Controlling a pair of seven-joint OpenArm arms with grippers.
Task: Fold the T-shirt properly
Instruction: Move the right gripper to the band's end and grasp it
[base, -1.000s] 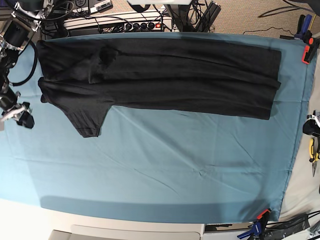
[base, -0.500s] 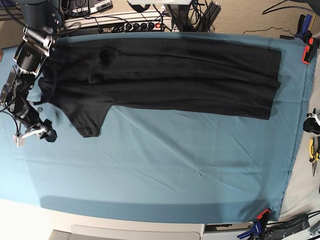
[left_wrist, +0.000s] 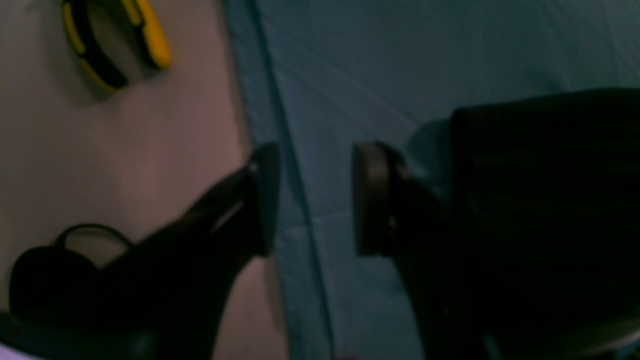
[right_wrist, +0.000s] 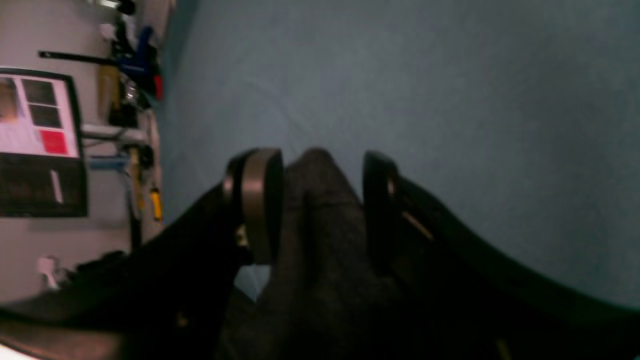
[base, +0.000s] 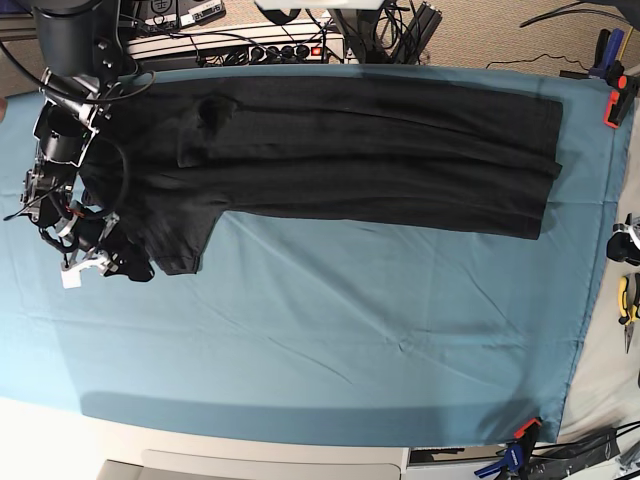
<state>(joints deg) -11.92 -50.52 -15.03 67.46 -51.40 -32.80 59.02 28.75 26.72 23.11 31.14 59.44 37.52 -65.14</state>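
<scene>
The black T-shirt lies folded into a long band across the far half of the teal table cloth. One short sleeve sticks out toward the front at the left. My right gripper sits at that sleeve's left edge. In the right wrist view the right gripper is open, with the sleeve's tip lying between its fingers. My left gripper is open and empty above the cloth's right edge, and a dark corner of the T-shirt lies beside it.
Yellow-and-black pliers lie off the cloth at the right, also seen as pliers in the left wrist view. Clamps hold the cloth at the far right corner and the near right corner. A power strip and cables run behind the table.
My right arm has swung in from the table's left edge toward the sleeve, and its jaws have opened a little wider. The T-shirt and the left gripper have not moved.
</scene>
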